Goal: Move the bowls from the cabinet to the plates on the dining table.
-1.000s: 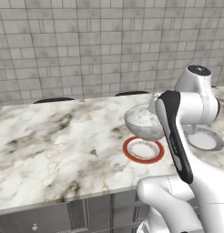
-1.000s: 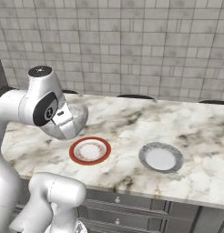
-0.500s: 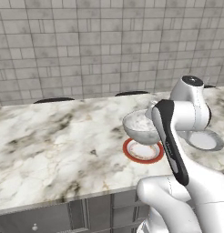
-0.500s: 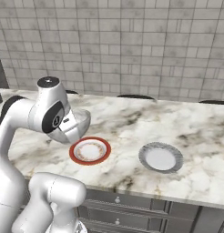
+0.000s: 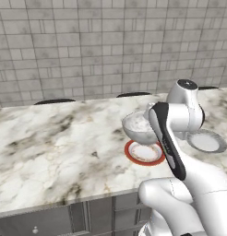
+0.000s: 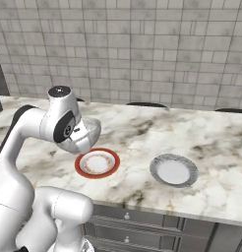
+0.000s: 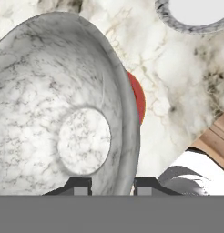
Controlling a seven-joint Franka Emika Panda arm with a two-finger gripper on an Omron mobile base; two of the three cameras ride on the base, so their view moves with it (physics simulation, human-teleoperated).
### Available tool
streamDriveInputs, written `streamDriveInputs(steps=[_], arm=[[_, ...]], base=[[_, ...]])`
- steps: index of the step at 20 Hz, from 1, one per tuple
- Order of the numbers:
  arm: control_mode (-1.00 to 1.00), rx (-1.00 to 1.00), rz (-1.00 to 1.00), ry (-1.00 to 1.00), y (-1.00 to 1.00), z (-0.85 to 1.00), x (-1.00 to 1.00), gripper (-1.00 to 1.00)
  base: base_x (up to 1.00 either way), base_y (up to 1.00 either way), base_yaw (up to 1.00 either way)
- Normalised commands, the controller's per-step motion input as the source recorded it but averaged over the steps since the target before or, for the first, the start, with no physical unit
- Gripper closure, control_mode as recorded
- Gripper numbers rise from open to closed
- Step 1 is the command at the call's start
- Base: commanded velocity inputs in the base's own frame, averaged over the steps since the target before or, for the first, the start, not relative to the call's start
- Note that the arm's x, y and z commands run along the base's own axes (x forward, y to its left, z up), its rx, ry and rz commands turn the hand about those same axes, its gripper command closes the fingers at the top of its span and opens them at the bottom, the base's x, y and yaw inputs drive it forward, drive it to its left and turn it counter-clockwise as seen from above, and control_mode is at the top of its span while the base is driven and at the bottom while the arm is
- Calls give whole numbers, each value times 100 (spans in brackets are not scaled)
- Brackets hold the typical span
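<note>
My gripper [image 7: 112, 187] is shut on the rim of a marble-grey bowl [image 7: 63, 113], one finger on each side of the wall. The bowl [image 5: 139, 128] hangs tilted just above the left rear edge of the red-orange plate [image 5: 145, 153] on the dining table [image 5: 55, 147]. From the right base view the bowl [image 6: 91, 131] peeks out behind the hand, over the red-orange plate [image 6: 97, 163]. A pale grey-white plate [image 6: 173, 171] lies bare to the right of it. The cabinet is out of view.
A grey tiled wall rises behind the table. Dark chair backs [image 5: 55, 100] show along the table's far edge. Grey drawers [image 6: 128, 231] sit under the near edge. The marble top [image 6: 211, 142] runs wide on both sides of the plates.
The arm has carried the bowl down and to the left, bringing it close over the red-orange plate. The grip and both plates are unchanged.
</note>
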Motion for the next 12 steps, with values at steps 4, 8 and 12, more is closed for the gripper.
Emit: streamDriveInputs(steps=[4,8,12], arm=[[-100,0,0,0,-2,-18,33,100],[-100,0,0,0,-5,-26,17,100],[-100,0,0,0,-8,-27,2,100]], base=[[0,0,0],[0,0,0],[0,0,0]])
